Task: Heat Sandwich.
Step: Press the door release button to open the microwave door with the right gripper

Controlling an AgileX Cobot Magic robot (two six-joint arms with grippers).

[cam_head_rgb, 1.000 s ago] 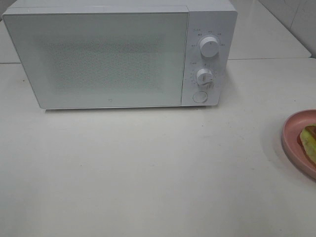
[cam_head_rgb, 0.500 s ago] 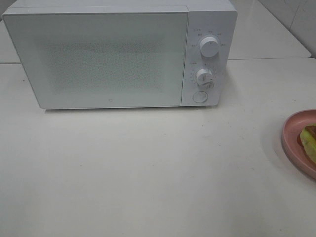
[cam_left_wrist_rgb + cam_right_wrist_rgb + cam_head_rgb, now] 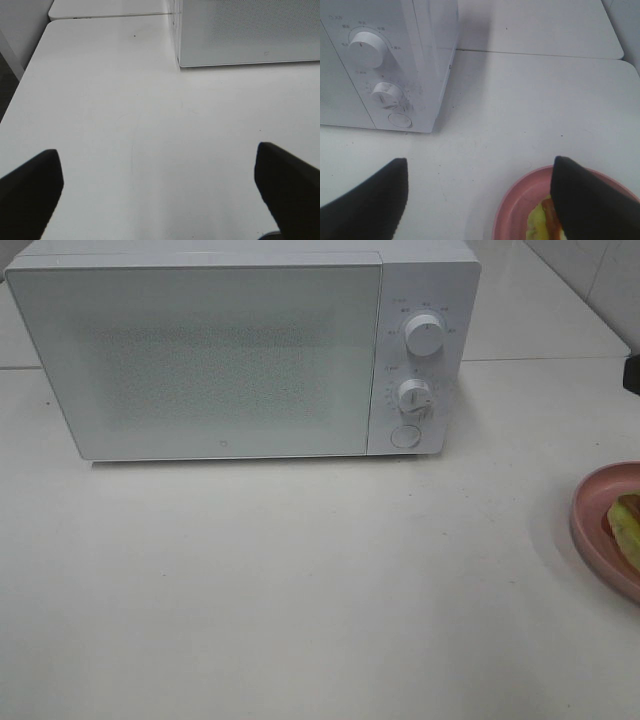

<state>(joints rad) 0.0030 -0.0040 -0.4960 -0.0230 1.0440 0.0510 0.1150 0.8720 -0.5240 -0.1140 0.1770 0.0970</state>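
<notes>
While the left tool stands wide open and the right tool partly open, holding nothing, the sandwich lies on the pink plate at the surface's three o'clock edge, with the microwave shut at twelve.

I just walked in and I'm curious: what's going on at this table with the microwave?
The job is heating the sandwich, and nothing is held yet. The right end effector, open, hovers by the pink plate carrying the sandwich, to the right of the closed microwave. The left end effector, also open, hangs over the table near the microwave's other end.
</notes>
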